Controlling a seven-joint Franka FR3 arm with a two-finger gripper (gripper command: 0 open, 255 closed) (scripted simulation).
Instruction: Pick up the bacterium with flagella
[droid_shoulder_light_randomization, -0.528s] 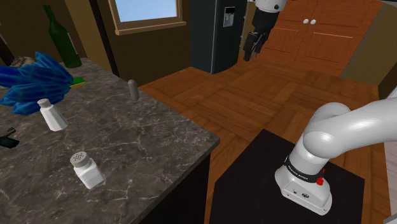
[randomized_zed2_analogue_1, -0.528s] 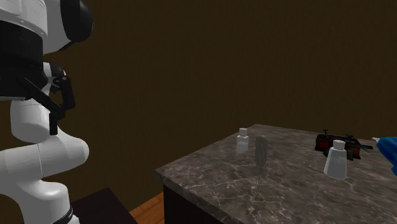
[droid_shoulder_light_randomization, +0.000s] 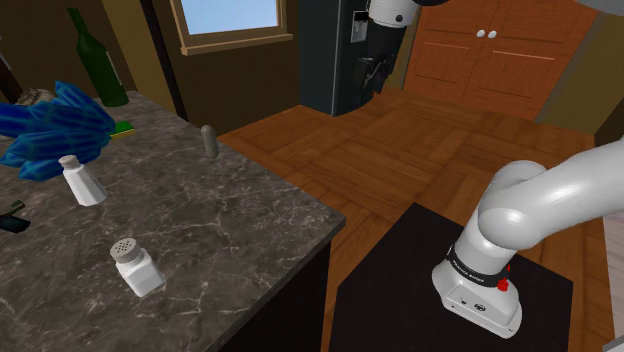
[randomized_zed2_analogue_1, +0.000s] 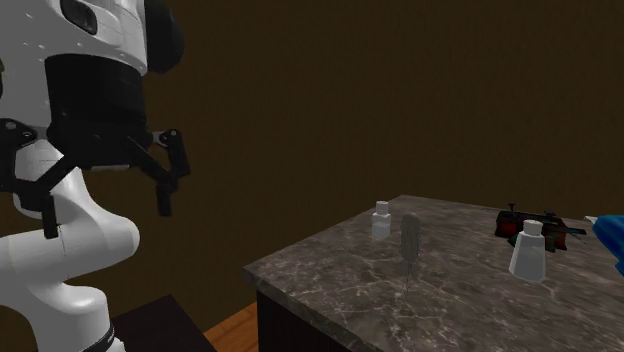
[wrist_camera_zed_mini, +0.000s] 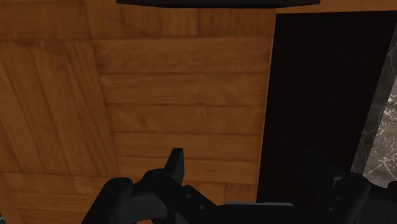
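Hovering over wood floor (wrist_camera_zed_mini: 178, 95) with gripper (randomized_zed2_analogue_1: 106, 208) spread, empty; well apart from grey bacterium (droid_shoulder_light_randomization: 208, 141) upright at counter (droid_shoulder_light_randomization: 235, 235) edge. Left: reach, clasp, lift.

The dark stone counter (droid_shoulder_light_randomization: 240, 225) bears a grey bacterium (droid_shoulder_light_randomization: 209, 141), white shakers (droid_shoulder_light_randomization: 137, 268) and a blue cluster (droid_shoulder_light_randomization: 55, 125).

A dark marbled counter (droid_shoulder_light_randomization: 240, 210) stands on a wood parquet floor (droid_shoulder_light_randomization: 400, 160). Beyond the counter are a window (droid_shoulder_light_randomization: 228, 14), a dark refrigerator (droid_shoulder_light_randomization: 330, 60) and wooden doors (droid_shoulder_light_randomization: 500, 60).
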